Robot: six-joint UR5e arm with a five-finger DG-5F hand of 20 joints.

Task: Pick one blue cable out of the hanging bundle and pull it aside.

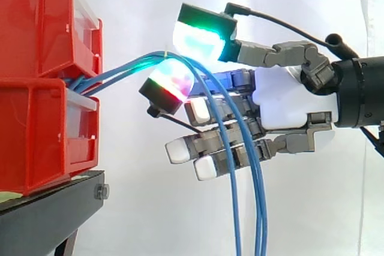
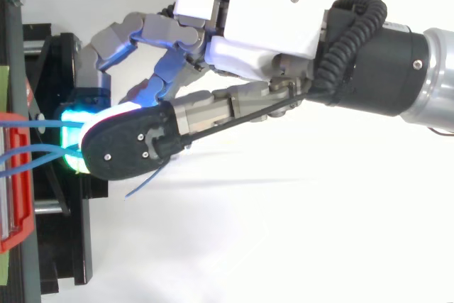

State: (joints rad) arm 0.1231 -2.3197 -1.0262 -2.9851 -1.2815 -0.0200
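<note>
Several thin blue cables (image 1: 108,77) come out between the two stacked red bins, arc up and hang down in front of my hand (image 1: 288,97). At the top of the arc, a green-cyan fingertip (image 1: 201,37) from above and a red-glowing fingertip (image 1: 171,83) from below close on a blue cable (image 1: 161,56). The other fingers reach level behind the hanging strands (image 1: 236,208), their white pads (image 1: 180,150) free. In the top view the hand (image 2: 262,33) reaches left, and its glowing pads (image 2: 71,136) meet the blue cables (image 2: 28,124) at the bin's edge.
The upper red bin (image 1: 36,28) sits on the lower red bin (image 1: 36,136), both on the black stand (image 1: 48,214) at the left. In the top view a loose blue cable end (image 2: 145,184) trails below the hand. White curtain lies behind.
</note>
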